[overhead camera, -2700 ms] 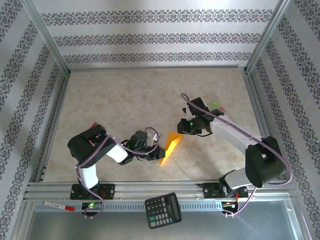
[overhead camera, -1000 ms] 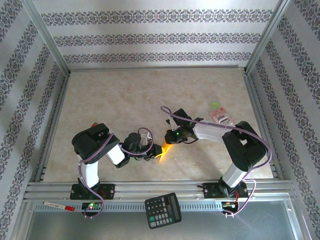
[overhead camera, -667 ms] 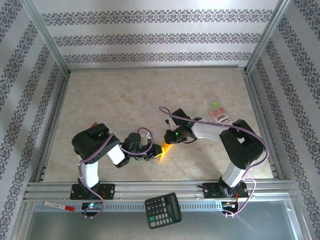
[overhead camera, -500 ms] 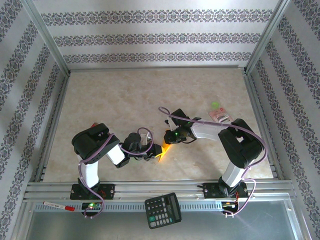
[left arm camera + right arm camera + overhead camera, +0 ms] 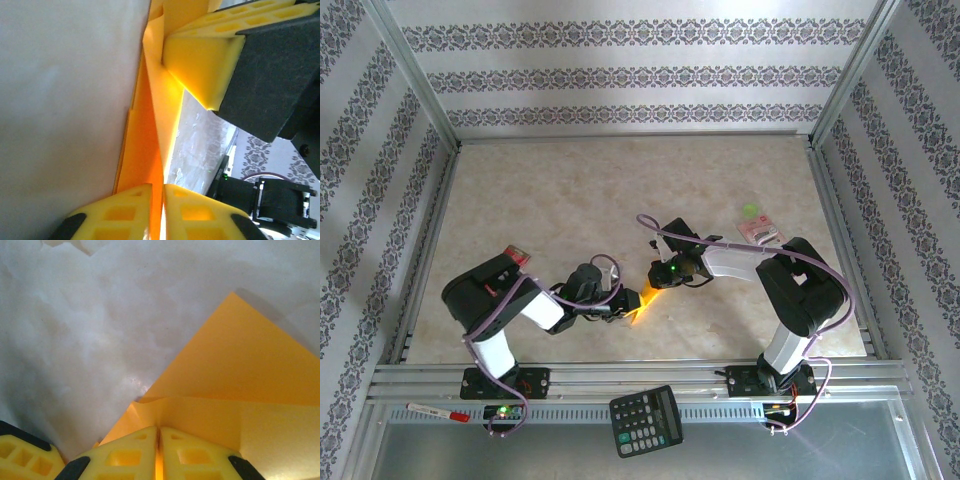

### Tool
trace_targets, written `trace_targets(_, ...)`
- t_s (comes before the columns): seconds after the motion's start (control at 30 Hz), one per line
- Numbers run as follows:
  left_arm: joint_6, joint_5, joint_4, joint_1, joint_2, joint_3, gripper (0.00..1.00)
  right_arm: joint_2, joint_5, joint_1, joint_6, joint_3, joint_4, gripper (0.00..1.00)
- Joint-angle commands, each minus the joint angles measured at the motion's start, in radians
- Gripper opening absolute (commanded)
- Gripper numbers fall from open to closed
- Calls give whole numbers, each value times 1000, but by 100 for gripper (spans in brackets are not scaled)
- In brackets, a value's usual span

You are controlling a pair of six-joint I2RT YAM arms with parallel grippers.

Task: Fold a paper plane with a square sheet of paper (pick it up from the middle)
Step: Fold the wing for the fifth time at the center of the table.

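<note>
The orange-yellow paper [image 5: 642, 302] sits folded and narrow between the two grippers near the table's front middle. My left gripper [image 5: 624, 308] is shut on its lower edge; in the left wrist view the sheet [image 5: 145, 165] runs up from between the yellow fingertips [image 5: 120, 212], and the right gripper's yellow finger [image 5: 200, 65] presses the far end. My right gripper [image 5: 657, 283] is shut on the upper end; its wrist view has the folded paper [image 5: 235, 385] spreading out from its fingertips [image 5: 127, 452] over the table.
A small pink packet [image 5: 761, 234] and a green dot [image 5: 751, 210] lie at the right back. A black calculator [image 5: 646, 420] rests on the front rail, and a red-capped pen [image 5: 438, 412] lies at the front left.
The right gripper came in from the upper right and closed on the paper's top end. The paper went from a broad leaning sheet to a narrow fold. The left arm's elbow shifted left.
</note>
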Motion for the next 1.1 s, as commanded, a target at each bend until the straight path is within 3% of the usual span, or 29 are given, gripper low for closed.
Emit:
trace_targets(0.0, 101, -28, -245, 14, -96, 10, 20, 7, 49, 4, -27, -28, -11, 12)
trace_targets(0.2, 187, -49, -472, 12, -253, 48, 29, 7, 47, 0, -28, -28, -9, 12)
trace_targets(0.37, 282, -77, -626, -45, -340, 117, 21, 5, 45, -1, -26, -30, -5, 12)
trace_targets(0.6, 308, -21, -593, -78, -217, 216, 6, 5, 44, -4, -24, -38, 5, 12)
trace_targets(1.07, 357, -38, -626, -39, -125, 236, 4, 2, 37, -4, -22, -34, 5, 13)
